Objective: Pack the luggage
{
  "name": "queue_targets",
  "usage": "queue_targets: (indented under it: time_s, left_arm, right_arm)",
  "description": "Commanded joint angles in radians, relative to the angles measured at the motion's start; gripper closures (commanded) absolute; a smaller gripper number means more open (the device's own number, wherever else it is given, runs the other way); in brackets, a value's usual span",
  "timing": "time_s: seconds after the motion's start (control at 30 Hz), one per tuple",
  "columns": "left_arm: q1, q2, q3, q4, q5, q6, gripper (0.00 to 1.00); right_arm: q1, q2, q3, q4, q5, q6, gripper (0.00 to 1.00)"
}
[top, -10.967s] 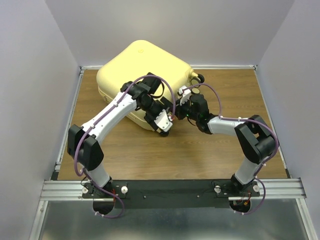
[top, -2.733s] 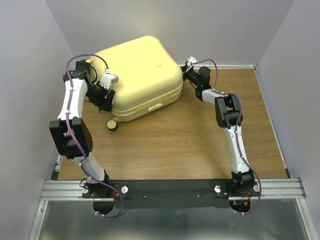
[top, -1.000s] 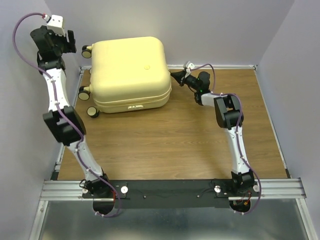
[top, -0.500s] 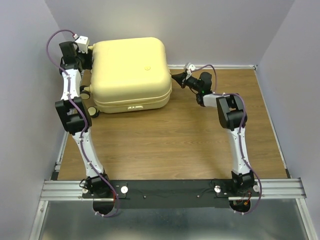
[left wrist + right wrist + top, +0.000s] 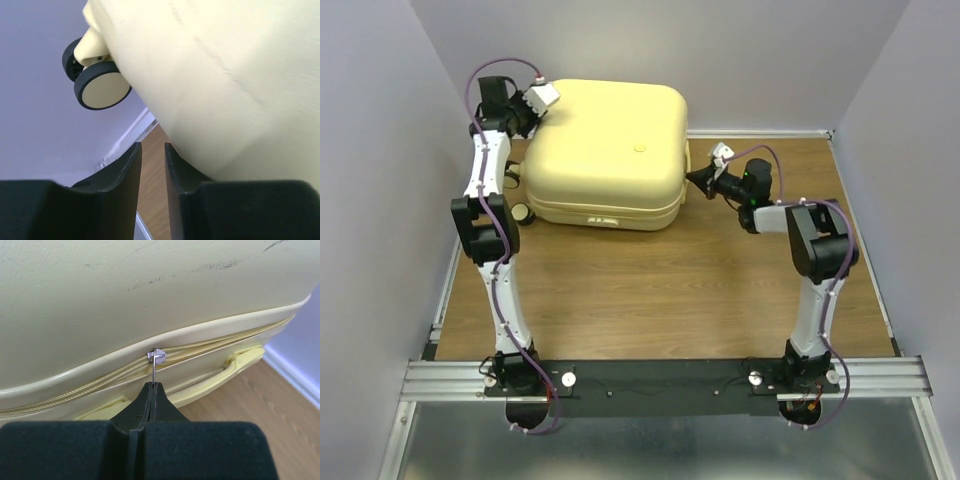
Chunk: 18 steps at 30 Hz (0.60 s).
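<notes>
The pale-yellow luggage lies flat and closed at the back of the table. My left gripper is at its back-left corner. In the left wrist view the left gripper has a narrow gap between its fingers with nothing in it, and its right finger lies against the shell. My right gripper is at the luggage's right side. In the right wrist view the right gripper is shut on the metal zipper pull, on the zipper seam.
Black wheels show at the luggage's left end and in the left wrist view. A yellow side handle sits below the seam. Grey walls stand close behind and to both sides. Wooden tabletop lies in front.
The luggage has slid to the right across the table. My left gripper followed its back-left corner to the right, and my right gripper moved back right, still at the luggage's side.
</notes>
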Motion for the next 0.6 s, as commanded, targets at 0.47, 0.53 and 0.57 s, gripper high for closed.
queue_targets:
  time_s: [0.47,0.53,0.57]
  left_arm:
    - [-0.105,-0.140,-0.108,-0.329,0.484,-0.190,0.37]
    - [-0.029,-0.310,-0.244,-0.085,0.445,-0.387,0.15]
    - [-0.001,-0.373,-0.400,0.004,0.390,-0.566,0.05]
  right_arm:
    - [0.032,-0.562,-0.295,-0.466,0.155,-0.080,0.99]
    - [0.037,-0.589,-0.318,-0.488,0.112,-0.097,0.99]
    - [0.041,-0.604,-0.328,-0.483,0.110,-0.092,0.99]
